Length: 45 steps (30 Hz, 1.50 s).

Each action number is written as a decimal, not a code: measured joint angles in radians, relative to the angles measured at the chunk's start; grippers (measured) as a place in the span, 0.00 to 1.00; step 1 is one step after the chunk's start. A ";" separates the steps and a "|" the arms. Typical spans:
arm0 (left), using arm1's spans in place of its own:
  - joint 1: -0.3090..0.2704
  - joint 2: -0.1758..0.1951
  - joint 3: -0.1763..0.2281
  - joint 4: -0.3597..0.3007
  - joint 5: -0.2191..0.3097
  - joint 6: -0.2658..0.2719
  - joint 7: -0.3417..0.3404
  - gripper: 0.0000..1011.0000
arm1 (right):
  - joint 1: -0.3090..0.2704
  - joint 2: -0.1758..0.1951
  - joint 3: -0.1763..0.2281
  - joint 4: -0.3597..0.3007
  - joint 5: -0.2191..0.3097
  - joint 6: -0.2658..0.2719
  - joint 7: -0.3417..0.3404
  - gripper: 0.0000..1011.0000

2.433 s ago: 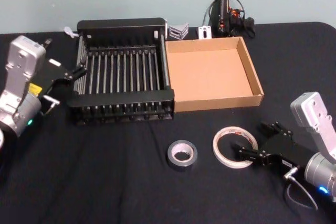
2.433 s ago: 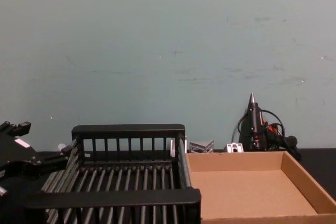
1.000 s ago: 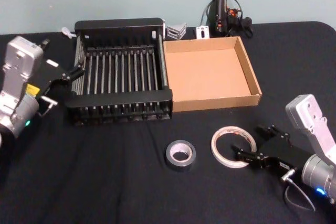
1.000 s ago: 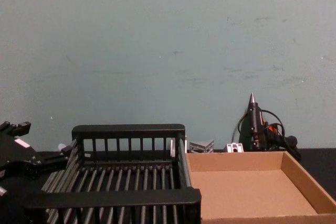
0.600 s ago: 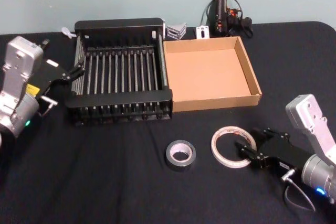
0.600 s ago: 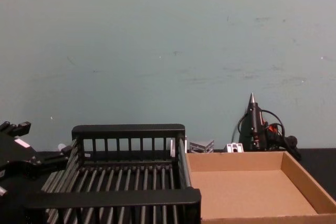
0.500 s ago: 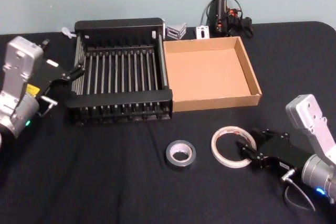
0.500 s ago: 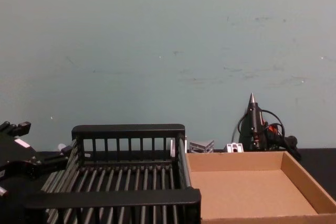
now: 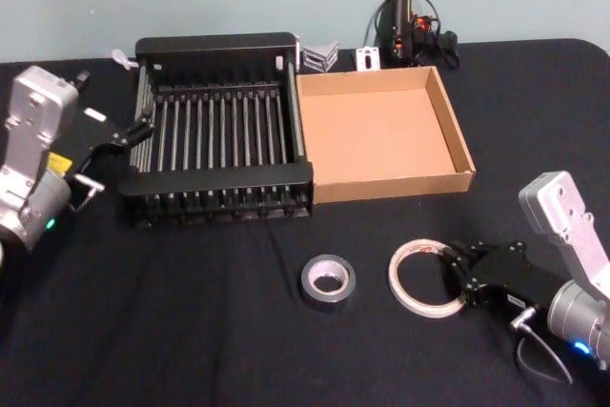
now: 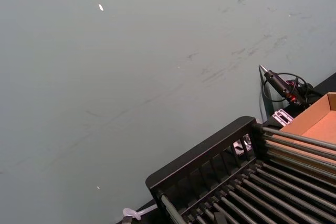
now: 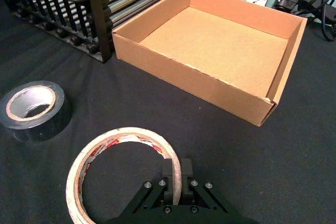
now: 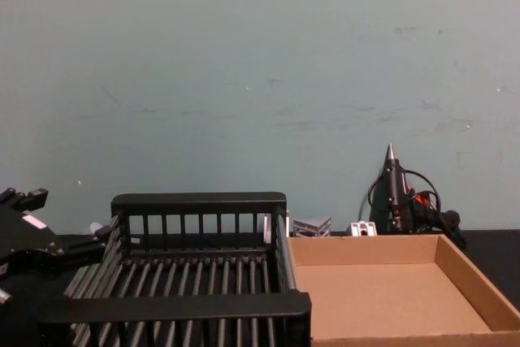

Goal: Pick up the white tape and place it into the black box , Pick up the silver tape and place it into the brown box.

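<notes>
Two fingers of my right gripper (image 9: pixel 456 274) now pinch the white tape (image 9: pixel 423 278) rim, nudging it slightly nearer me than before. Left gripper (image 9: pixel 129 131) stays open beside the black box (image 9: pixel 217 176).

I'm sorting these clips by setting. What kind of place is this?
Probably a robot lab or workshop bench: a table under black cloth against a bare teal wall, a hot glue gun with its cable at the back, and staged props, a black crate and a cardboard box.
</notes>
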 joint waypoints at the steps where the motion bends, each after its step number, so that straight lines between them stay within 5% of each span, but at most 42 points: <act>1: 0.000 0.000 0.000 0.000 0.000 0.000 0.000 0.99 | 0.000 0.000 0.000 0.000 0.000 0.000 0.000 0.10; 17: 0.000 0.000 0.000 0.000 0.000 0.000 0.000 0.99 | -0.005 0.003 0.008 -0.007 0.003 -0.022 0.017 0.09; 30: 0.000 0.000 0.000 0.000 0.000 0.000 0.000 0.99 | -0.004 0.033 0.052 -0.085 0.039 -0.066 0.054 0.09; 45: 0.000 0.000 0.000 0.000 0.000 0.000 0.000 0.99 | 0.174 0.006 0.012 -0.036 0.024 -0.046 0.049 0.09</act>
